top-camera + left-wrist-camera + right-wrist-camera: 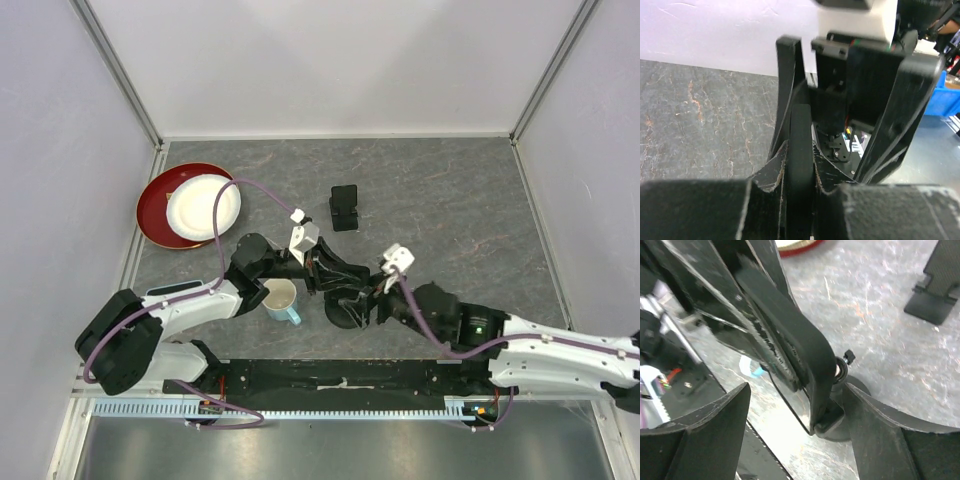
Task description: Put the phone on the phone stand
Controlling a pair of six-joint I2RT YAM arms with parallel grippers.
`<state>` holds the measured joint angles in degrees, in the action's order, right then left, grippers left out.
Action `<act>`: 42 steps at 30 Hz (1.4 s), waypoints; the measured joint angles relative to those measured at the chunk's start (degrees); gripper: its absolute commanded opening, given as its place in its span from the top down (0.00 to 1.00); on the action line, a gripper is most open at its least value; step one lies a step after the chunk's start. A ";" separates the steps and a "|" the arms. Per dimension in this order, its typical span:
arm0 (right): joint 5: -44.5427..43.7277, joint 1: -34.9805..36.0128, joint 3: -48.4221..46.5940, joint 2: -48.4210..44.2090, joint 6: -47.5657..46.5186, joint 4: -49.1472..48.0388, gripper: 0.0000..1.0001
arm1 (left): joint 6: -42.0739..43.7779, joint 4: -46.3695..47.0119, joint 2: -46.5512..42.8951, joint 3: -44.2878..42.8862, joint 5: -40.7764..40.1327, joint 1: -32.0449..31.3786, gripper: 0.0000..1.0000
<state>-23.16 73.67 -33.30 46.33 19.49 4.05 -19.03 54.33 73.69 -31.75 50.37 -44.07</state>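
The black phone (pixel 801 120) is seen edge-on, pinched between my left gripper's (pixel 800 149) shut fingers. In the right wrist view its glossy screen (pixel 795 401) leans on the black phone stand (pixel 807 352), with its lower edge at the stand's lip above a round base (pixel 859 384). My right gripper (pixel 799 390) is open, with one finger on each side of the stand and phone, touching neither. In the top view the left gripper (pixel 325 272), the stand (pixel 347 312) and the right gripper (pixel 368 300) crowd together at the table's near centre.
A mug with a blue handle (pixel 282 298) stands just left of the stand, under my left arm. A white dish on a red plate (pixel 150 215) sits at the far left. A second small black folding stand (pixel 344 207) stands behind, also in the right wrist view (pixel 935 290).
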 measured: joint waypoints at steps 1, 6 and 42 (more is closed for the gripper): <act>1.86 -1.36 0.50 -2.47 0.02 -0.35 0.17 | -0.87 1.68 0.57 0.26 -0.74 0.09 0.98; 8.17 -4.50 0.74 -10.12 0.24 -2.32 0.14 | -2.25 2.89 1.07 0.50 -1.46 0.26 0.97; 8.61 -5.20 -9.44 -4.55 3.76 11.69 0.02 | -5.07 -26.29 -25.16 1.51 -11.91 4.22 0.09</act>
<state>-14.55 68.47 -42.74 41.78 23.24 15.75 -24.10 28.03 48.53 -30.24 38.46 -39.86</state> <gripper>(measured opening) 0.979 0.920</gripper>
